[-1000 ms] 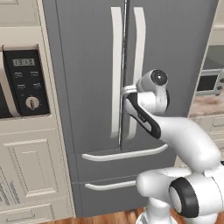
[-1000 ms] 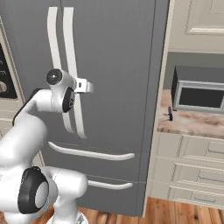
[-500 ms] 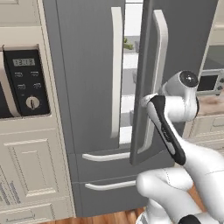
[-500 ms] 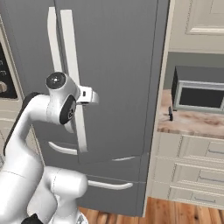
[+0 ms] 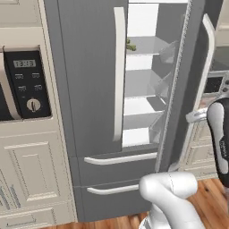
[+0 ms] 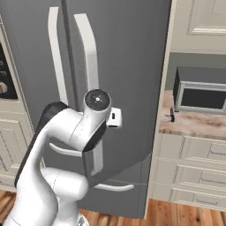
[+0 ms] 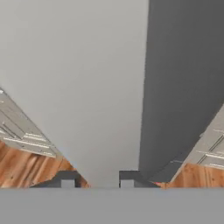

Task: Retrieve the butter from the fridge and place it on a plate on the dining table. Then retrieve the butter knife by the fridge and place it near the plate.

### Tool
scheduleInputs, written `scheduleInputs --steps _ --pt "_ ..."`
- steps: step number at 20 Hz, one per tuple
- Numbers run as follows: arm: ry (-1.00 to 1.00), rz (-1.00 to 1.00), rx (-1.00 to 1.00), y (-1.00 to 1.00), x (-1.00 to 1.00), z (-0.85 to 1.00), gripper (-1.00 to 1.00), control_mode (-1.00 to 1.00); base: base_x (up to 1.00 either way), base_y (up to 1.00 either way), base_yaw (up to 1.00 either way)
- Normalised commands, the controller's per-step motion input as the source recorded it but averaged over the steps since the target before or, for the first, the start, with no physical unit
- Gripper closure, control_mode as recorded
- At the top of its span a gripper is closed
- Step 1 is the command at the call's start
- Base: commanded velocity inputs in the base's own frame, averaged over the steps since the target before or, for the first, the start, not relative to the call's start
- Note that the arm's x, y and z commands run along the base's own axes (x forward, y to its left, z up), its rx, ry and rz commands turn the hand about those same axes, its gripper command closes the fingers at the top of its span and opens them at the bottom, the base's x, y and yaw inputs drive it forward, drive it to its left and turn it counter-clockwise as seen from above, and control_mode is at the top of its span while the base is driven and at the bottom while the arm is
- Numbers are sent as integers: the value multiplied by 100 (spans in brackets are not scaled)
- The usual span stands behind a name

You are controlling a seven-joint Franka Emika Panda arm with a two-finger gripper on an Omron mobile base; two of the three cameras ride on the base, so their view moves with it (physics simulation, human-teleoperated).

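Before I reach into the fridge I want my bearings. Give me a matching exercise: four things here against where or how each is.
1. dark grey right fridge door
2. that door's long pale curved handle
3. small thin dark butter knife
4. green leafy vegetable

A. on the marbled counter
B. on an upper white fridge shelf
C. swung open
D. between the fingertips of the gripper

Pairs: 1-C, 2-D, 3-A, 4-B.

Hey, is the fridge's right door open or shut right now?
Open. The fridge's right door is swung outward, exposing white shelves; the gripper straddles its pale handle.
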Motion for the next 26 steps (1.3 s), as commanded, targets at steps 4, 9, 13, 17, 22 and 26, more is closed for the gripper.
scheduleInputs --steps 4,9,13,17,22,26 --pt "12 11 24 -97 -100 -6 100 -100 0 0 0" --pt "2 0 -3 -18 -82 11 -100 -100 0 0 0" --pt "11 -1 -34 43 -70 56 -100 -100 0 0 0" --pt "31 -14 -45 90 -11 70 -100 -100 0 0 0" --pt "44 -17 -49 100 34 31 -100 -100 0 0 0" --pt "36 -19 -46 77 66 2 -100 -100 0 0 0"
